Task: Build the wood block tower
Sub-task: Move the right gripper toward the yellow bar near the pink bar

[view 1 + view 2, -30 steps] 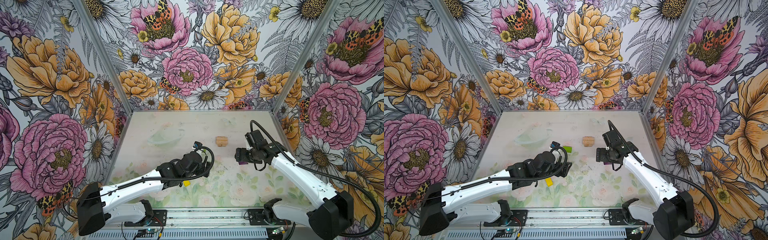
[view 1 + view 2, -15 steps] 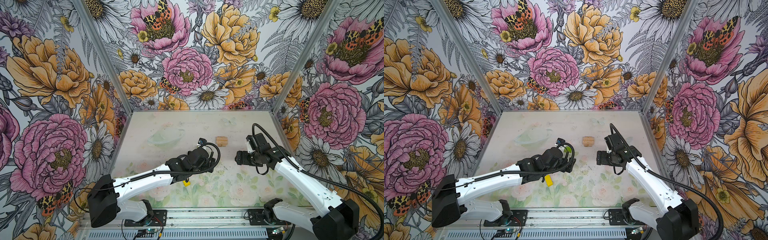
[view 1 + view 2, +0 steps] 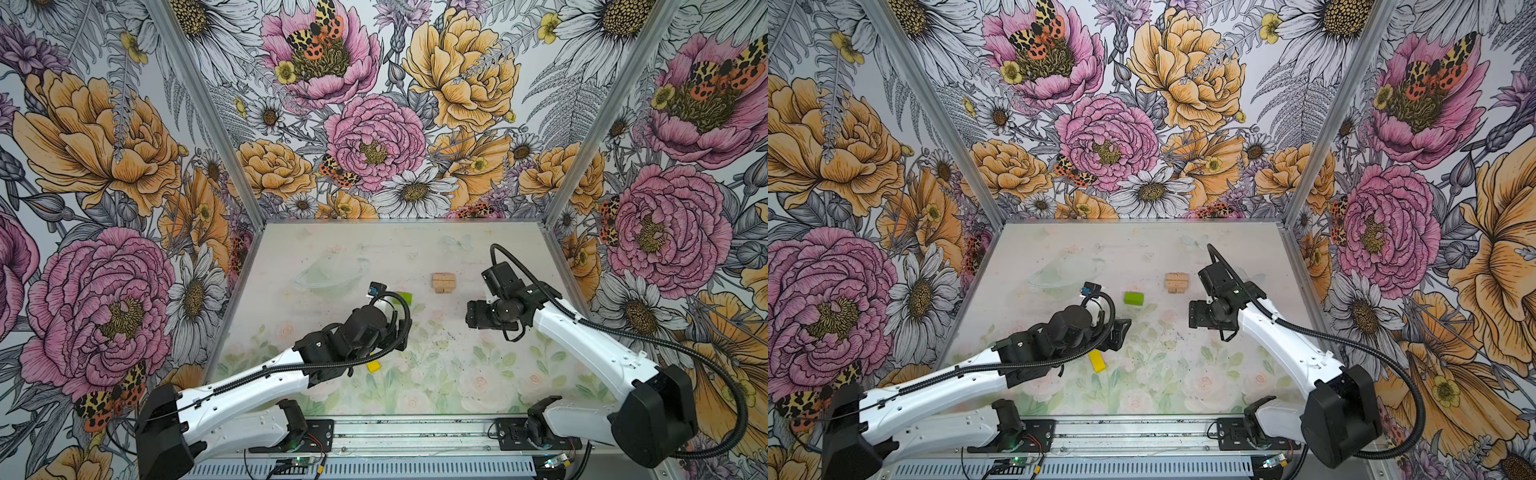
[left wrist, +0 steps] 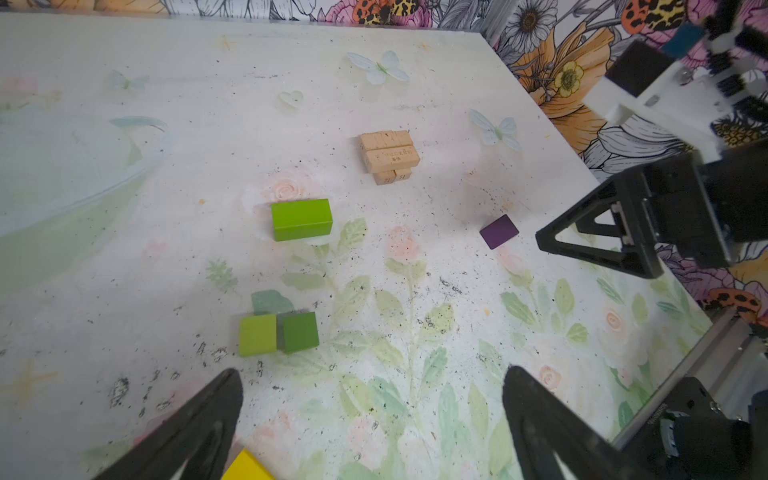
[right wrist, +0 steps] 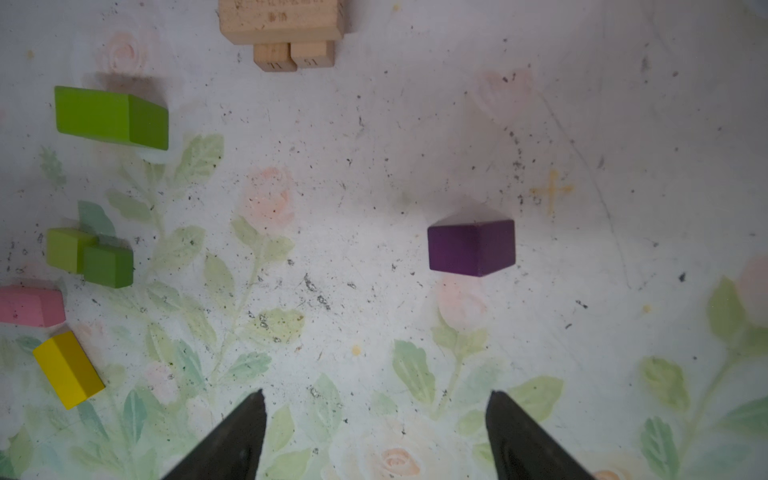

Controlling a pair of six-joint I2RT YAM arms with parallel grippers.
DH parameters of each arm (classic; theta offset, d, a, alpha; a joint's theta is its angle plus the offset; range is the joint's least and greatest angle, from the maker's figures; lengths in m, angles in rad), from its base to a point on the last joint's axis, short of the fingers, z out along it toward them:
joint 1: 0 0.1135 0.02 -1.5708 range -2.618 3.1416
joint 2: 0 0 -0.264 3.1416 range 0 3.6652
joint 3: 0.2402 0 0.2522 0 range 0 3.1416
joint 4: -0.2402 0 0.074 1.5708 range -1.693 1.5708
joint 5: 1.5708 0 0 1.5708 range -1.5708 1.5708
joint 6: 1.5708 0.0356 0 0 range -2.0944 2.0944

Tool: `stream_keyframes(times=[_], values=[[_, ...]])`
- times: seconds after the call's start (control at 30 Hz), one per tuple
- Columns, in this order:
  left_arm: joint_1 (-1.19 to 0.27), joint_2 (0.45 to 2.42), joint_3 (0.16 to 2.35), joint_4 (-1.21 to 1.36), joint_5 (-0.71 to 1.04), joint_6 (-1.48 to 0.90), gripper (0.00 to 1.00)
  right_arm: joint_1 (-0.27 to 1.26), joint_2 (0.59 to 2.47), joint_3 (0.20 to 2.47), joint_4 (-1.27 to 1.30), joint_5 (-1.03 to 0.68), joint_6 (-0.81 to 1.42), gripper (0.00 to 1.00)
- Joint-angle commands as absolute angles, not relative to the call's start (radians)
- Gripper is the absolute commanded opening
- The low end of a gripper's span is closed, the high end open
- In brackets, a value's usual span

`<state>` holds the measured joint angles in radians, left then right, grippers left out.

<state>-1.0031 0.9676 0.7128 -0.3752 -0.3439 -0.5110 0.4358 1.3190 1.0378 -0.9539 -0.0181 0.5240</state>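
Tan oblongs [image 4: 388, 156] sit crossed in 2 layers, probably as a steady base. Both claws gape wide and empty. The right gripper [image 5: 376, 395] faces the purple peaked piece [image 5: 471, 245], and the left gripper [image 4: 372, 372] hovers.

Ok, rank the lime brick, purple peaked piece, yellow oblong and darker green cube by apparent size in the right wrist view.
1. lime brick
2. purple peaked piece
3. yellow oblong
4. darker green cube

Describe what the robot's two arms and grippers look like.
The left arm and right arm have white shells with black joints and bases, and ribbed black cables looping alongside. The left gripper and right gripper are black, with tapered, triangular open-frame fingers.
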Motion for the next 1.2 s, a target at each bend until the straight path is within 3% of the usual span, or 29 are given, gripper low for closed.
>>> stream_keyframes(times=[0.0,0.23,0.53,0.8,1.17], values=[[-0.992,0.835,0.626,-0.407,-0.405,-0.6,0.99,0.476,1.403,1.161,-0.931,0.03,0.535,0.85],[-0.991,0.637,0.486,-0.411,-0.397,-0.673,0.99,0.556,1.718,1.434,-0.922,-0.043,0.408,0.81],[-0.993,0.591,0.443,-0.421,-0.386,-0.673,0.99,0.592,2.037,1.674,-0.862,-0.112,0.207,0.71],[-0.989,0.58,0.449,-0.421,-0.423,-0.635,0.97,0.628,2.112,1.765,-0.852,-0.102,0.09,0.7],[-0.978,0.553,0.447,-0.443,-0.421,-0.622,0.98,0.655,2.153,1.806,-0.851,-0.118,0.09,0.72]])
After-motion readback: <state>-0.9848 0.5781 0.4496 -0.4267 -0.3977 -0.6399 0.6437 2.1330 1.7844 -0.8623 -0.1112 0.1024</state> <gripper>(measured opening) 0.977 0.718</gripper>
